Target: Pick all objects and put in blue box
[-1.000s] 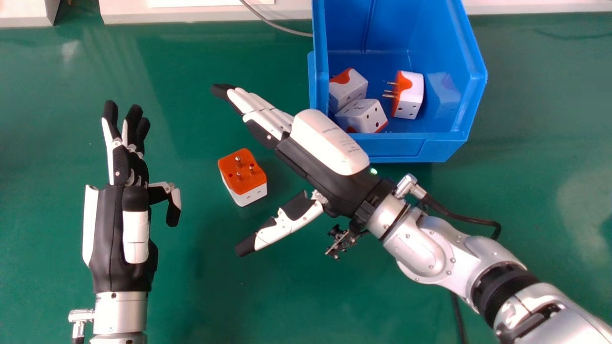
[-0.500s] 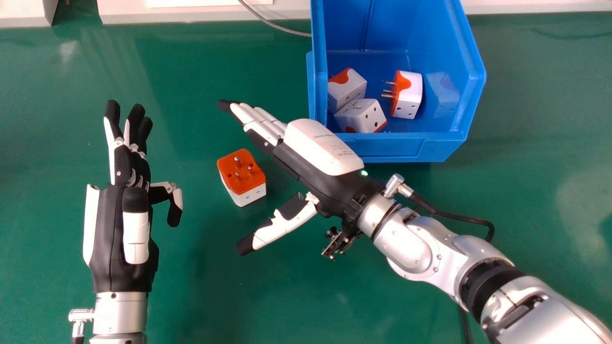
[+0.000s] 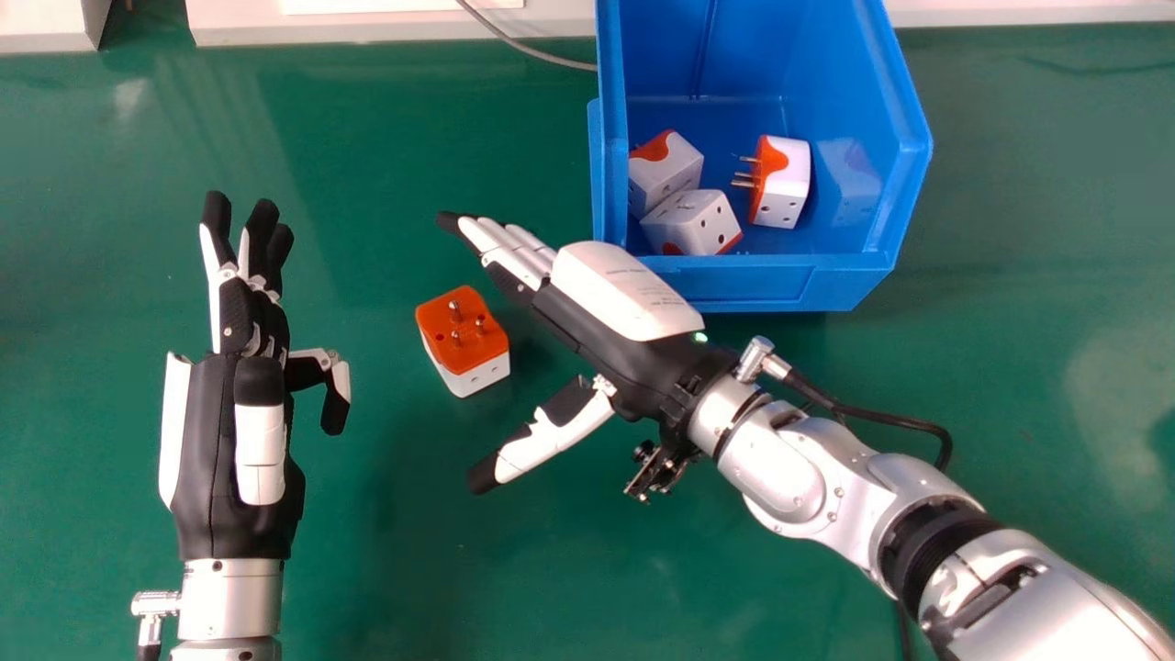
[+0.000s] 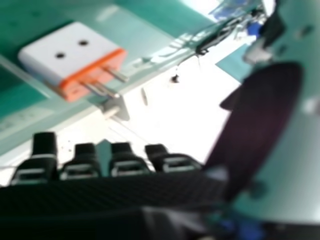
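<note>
Robot's right hand point(image 3: 633, 363), seen from above, is spread wide, fingers straight and thumb well apart from them. Its white back cover point(image 3: 624, 292) carries small lines of print, too small to read. In the mouth of the gap between fingers and thumb, touching neither, a white and orange plug adapter point(image 3: 461, 335) sits on the green table point(image 3: 404, 569), orange face and three metal pins up, two round holes on the near white side. The right hand view also shows this adapter, apart from the hand point(image 4: 260, 120). Just beyond the hand stands an open blue box point(image 3: 762, 285). Inside are three similar adapters: two touching by its left wall point(image 3: 665, 170) point(image 3: 693, 225), one apart on the right point(image 3: 787, 184), pins pointing left. Left hand point(image 3: 216, 459) is open at the head view's left. A grey cable point(image 3: 532, 50) runs behind, towards the box.
</note>
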Controlling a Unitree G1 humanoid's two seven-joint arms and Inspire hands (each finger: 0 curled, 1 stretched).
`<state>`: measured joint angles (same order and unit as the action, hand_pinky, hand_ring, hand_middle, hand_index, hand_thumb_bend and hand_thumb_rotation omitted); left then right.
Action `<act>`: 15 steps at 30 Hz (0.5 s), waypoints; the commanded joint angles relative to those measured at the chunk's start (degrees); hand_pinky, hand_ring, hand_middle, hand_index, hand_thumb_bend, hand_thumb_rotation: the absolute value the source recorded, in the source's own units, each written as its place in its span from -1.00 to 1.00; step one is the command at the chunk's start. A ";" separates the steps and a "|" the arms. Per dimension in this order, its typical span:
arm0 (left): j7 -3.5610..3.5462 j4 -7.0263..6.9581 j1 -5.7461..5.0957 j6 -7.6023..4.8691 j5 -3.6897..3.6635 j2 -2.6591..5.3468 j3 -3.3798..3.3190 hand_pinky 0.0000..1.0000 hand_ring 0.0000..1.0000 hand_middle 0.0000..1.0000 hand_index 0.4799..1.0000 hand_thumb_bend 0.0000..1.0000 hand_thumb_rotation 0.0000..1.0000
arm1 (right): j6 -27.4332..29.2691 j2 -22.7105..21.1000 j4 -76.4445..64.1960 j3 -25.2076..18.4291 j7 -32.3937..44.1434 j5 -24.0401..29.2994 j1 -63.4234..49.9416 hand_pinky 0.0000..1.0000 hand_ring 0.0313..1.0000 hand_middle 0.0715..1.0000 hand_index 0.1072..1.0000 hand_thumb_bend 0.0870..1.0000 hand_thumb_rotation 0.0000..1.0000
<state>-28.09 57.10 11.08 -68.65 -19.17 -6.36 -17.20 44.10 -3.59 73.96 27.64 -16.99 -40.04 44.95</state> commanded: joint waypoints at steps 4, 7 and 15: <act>-1.10 -1.01 0.12 -0.33 -0.98 -0.61 -0.20 -1.00 1.00 1.00 1.00 1.00 0.96 | -1.61 0.74 0.48 -1.17 1.70 2.37 2.71 0.80 1.00 1.00 1.00 1.00 -0.19; -1.97 -1.52 -0.12 -0.28 -1.93 -0.51 -0.21 -1.00 1.00 1.00 1.00 1.00 0.96 | -3.22 0.95 1.10 -1.30 2.12 2.73 2.52 0.80 1.00 1.00 1.00 1.00 -0.19; -2.93 -2.02 -0.47 -0.25 -2.56 -0.18 -0.17 -1.00 1.00 1.00 1.00 1.00 0.94 | -6.01 1.53 1.76 -2.78 5.47 4.49 2.19 0.82 1.00 1.00 1.00 1.00 -0.19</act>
<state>-30.80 55.82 10.78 -68.30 -21.63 -6.34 -17.23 39.02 -2.14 75.65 25.98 -12.33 -37.21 46.06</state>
